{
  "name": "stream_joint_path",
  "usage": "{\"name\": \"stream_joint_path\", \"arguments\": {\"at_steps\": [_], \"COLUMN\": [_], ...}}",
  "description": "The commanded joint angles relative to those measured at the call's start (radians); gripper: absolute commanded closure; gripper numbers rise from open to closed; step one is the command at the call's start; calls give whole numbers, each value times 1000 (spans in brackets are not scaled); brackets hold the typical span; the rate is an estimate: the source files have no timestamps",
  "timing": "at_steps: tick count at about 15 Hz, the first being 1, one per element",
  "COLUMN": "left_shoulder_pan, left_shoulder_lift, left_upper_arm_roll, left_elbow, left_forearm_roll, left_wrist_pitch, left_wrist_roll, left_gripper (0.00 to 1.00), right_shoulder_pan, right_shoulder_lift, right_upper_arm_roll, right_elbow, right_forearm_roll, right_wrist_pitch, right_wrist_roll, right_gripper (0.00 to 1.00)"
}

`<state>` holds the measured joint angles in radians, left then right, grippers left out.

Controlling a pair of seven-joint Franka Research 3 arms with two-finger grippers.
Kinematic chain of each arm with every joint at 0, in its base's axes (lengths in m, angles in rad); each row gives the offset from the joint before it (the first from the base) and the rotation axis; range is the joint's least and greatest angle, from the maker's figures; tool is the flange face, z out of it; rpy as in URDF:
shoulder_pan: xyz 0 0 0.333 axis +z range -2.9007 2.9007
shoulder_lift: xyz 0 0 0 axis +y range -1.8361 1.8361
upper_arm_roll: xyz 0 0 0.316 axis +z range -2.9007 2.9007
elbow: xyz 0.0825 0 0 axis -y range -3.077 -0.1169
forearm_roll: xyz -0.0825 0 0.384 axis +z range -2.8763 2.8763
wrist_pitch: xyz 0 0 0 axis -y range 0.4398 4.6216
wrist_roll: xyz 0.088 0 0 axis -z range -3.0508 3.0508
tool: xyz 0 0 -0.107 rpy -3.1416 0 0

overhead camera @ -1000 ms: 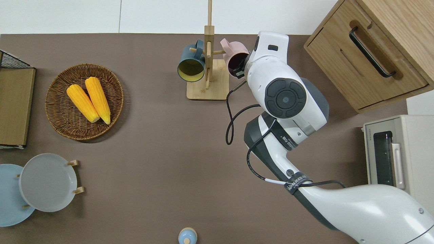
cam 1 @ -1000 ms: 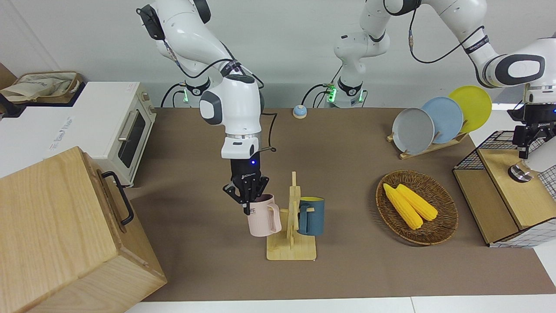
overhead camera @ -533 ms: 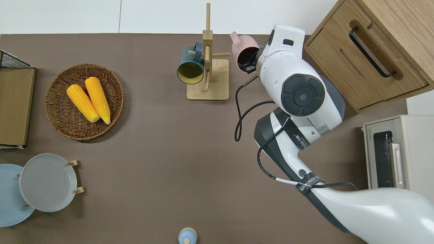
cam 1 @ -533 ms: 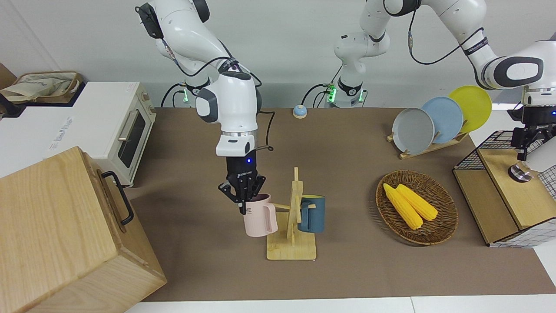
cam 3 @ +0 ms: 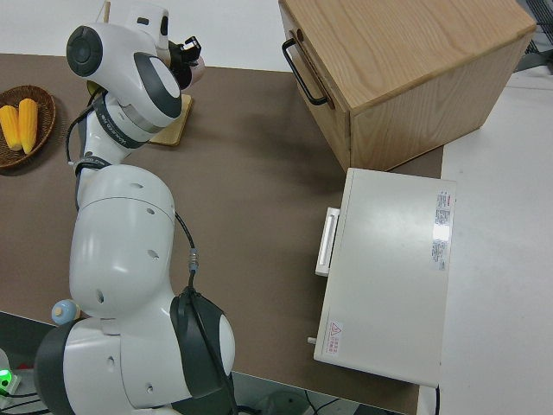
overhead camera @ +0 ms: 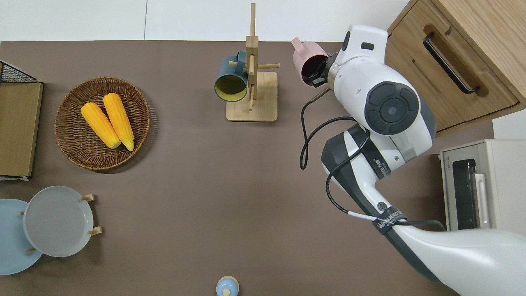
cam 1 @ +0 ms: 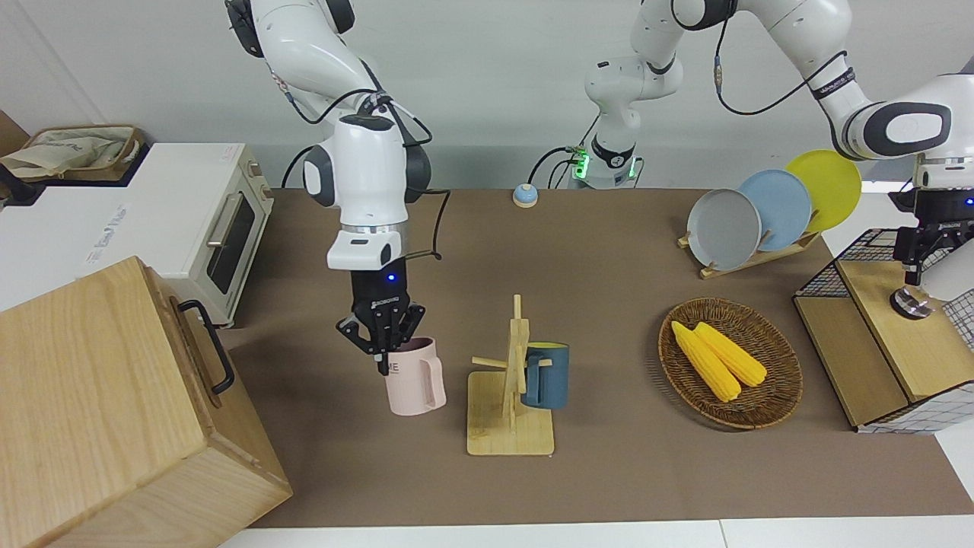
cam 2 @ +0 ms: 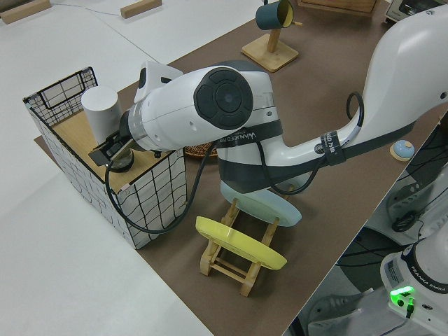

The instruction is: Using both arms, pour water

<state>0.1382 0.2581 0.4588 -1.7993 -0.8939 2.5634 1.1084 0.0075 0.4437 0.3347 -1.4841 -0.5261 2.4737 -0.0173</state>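
Pink mug [cam 1: 413, 377] off rack [cam 1: 511, 396]; one blue mug [cam 1: 545, 375] left.

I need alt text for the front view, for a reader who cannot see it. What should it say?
The right gripper holds a pink mug by its rim, beside a wooden mug rack where a blue mug hangs. The left gripper is at a white cylinder on a wire-sided shelf, near a wicker basket of two corn cobs.
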Motion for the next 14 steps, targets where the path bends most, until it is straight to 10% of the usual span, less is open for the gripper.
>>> {"name": "stream_joint_path", "arguments": {"at_steps": [1, 8, 14], "left_shoulder_pan": [3, 3, -2], "left_shoulder_lift": [36, 56, 49], "left_upper_arm_roll": [-2, 0, 6], "left_elbow": [38, 44, 78], "left_forearm_roll": [-39, -105, -89], "left_wrist_pitch": [20, 20, 3], "left_wrist_roll": [28, 19, -15], "left_gripper": [17, 958, 1000], "right_shoulder_pan": [-44, -38, 9], "right_shoulder_lift": [-43, -122, -200], "right_upper_arm_roll": [12, -59, -112], "right_elbow": [-39, -68, -157], "right_forearm_roll": [76, 239, 399], "right_wrist_pitch": [-39, -441, -685], "right_wrist_roll": [-49, 53, 186], "right_gripper": [1000, 1000, 1000]}}
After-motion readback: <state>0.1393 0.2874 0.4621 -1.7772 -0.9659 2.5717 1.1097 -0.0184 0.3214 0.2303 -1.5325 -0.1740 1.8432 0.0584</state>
